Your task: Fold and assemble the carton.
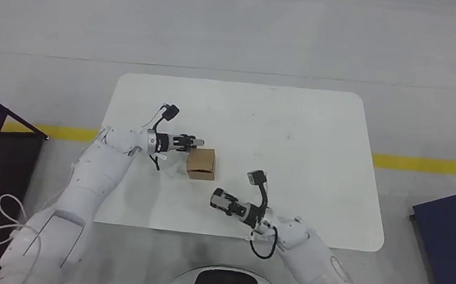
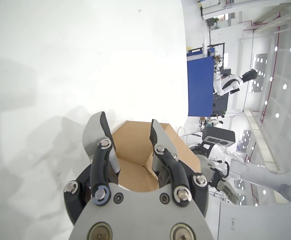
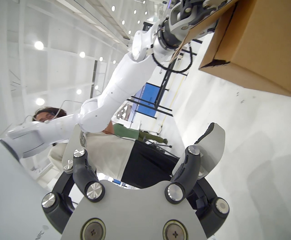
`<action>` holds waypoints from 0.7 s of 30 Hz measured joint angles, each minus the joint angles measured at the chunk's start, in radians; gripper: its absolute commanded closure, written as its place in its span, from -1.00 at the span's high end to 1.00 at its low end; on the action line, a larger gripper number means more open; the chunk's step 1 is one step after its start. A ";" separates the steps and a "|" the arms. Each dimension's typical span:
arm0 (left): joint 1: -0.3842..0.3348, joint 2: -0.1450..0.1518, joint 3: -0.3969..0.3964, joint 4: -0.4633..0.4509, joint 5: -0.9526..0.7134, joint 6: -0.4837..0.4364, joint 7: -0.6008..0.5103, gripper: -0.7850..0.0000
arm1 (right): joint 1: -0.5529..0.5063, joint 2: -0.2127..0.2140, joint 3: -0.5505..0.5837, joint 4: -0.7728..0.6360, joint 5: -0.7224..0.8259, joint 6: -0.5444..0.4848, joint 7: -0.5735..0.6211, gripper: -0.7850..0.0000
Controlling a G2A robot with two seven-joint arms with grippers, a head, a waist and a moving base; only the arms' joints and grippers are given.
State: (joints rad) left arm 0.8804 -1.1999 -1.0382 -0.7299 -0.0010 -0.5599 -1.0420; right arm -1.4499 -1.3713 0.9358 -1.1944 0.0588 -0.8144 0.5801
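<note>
**Top view.** The brown carton [image 1: 201, 163] sits on the white table [image 1: 316, 132], left of the table's middle. The left gripper [image 1: 190, 142] is at the carton's far left corner. Its tips are touching the cardboard or just short of it — I cannot tell which. The right gripper [image 1: 218, 198] hangs over the table near its front edge, close to the carton but apart from it. A yellow line [image 1: 425, 164] runs along the floor on both sides of the table.

**Left wrist view.** The left gripper [image 2: 130, 129] has its 2 fingers [image 2: 156, 136] spread. The carton [image 2: 134, 147] lies right at their tips, open side toward the camera, and its bare brown inside shows between them. 1 finger stands along the carton's outer edge and the other over its inside. No cardboard is visibly pinched. The right gripper [image 2: 227, 188] shows farther off, past the carton.

**Right wrist view.** The right gripper [image 3: 145, 136] has its 2 fingers wide apart, with nothing between them. The carton [image 3: 250, 41] rests on the table [image 3: 227, 118] ahead, clear of the fingertips. A slit shows at its near lower corner. A cardboard flap edge crosses in front of the left gripper [image 3: 188, 11], which sits at the carton's far side.
</note>
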 measured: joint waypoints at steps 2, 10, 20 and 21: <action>0.006 -0.001 0.004 -0.009 -0.003 -0.001 0.002 -0.11 | 0.007 -0.006 -0.015 -0.001 -0.041 0.028 -0.048 1.00; 0.036 0.006 0.000 -0.053 -0.021 -0.014 0.001 -0.09 | 0.066 -0.035 -0.056 0.069 -0.078 0.070 -0.229 1.00; 0.082 0.021 -0.015 -0.124 -0.038 -0.017 -0.005 -0.07 | 0.133 -0.047 -0.034 0.180 -0.105 0.036 -0.358 1.00; 0.088 0.023 -0.018 -0.132 -0.043 -0.018 -0.008 -0.07 | 0.137 -0.046 -0.027 0.184 -0.106 0.033 -0.365 1.00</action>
State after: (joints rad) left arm 0.9689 -1.1768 -1.0563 -0.8614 -0.0444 -0.5778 -1.0496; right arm -1.3126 -1.4172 0.9092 -1.0103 -0.0471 -0.7817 0.2151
